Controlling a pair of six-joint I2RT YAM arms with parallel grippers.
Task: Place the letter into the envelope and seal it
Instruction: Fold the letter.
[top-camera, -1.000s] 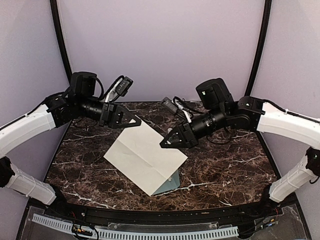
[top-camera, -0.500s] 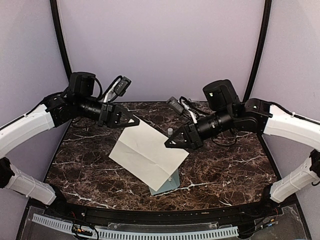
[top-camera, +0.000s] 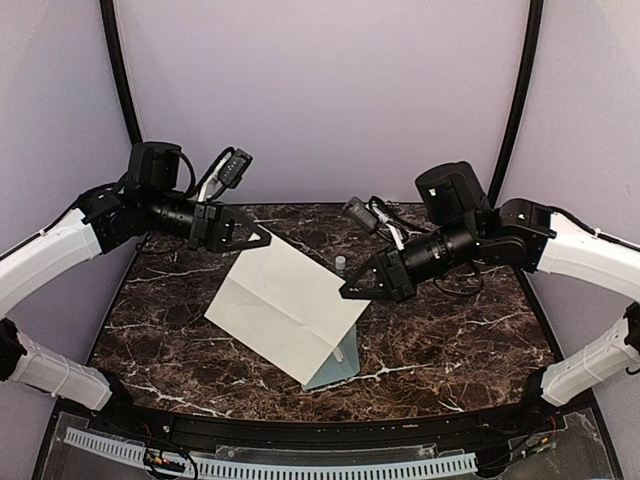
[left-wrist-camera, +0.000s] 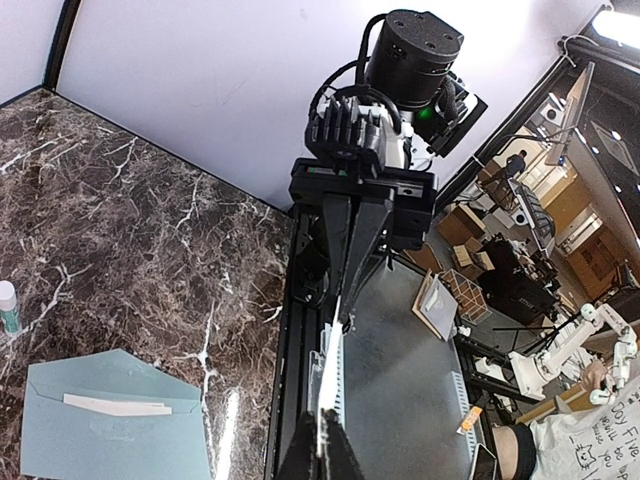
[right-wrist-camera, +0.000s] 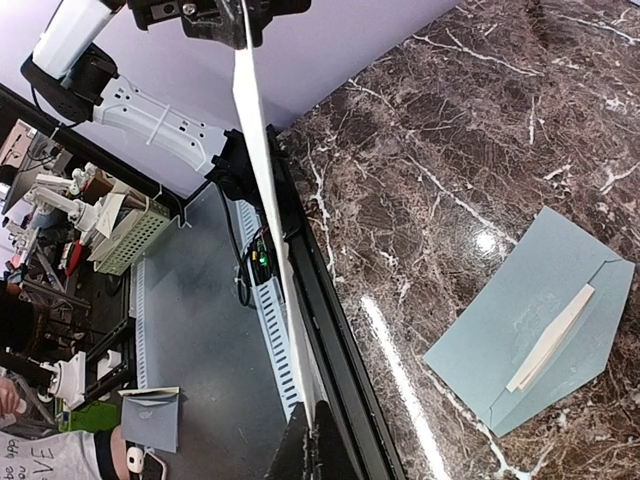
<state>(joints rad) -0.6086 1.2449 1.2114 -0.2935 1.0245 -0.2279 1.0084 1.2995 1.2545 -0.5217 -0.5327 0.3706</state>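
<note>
Now my left end effector (top-camera: 262, 240) and right end effector (top-camera: 347, 292) clamp neighbouring corners of the letter (top-camera: 285, 305) between them; next, I reckon, fold it for the envelope (top-camera: 332, 377) below.

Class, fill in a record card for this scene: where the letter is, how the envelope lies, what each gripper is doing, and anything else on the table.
Letter: unfolded, creased, held up off the table, tilted
Envelope: flat on the marble table, flap open, white strip showing, partly under the letter as seen from above
Left gripper: shut on the letter's far corner
Right gripper: shut on the letter's right edge
Glue stick: on the table, close to the right gripper
Task stage: letter not yet in the envelope
</note>
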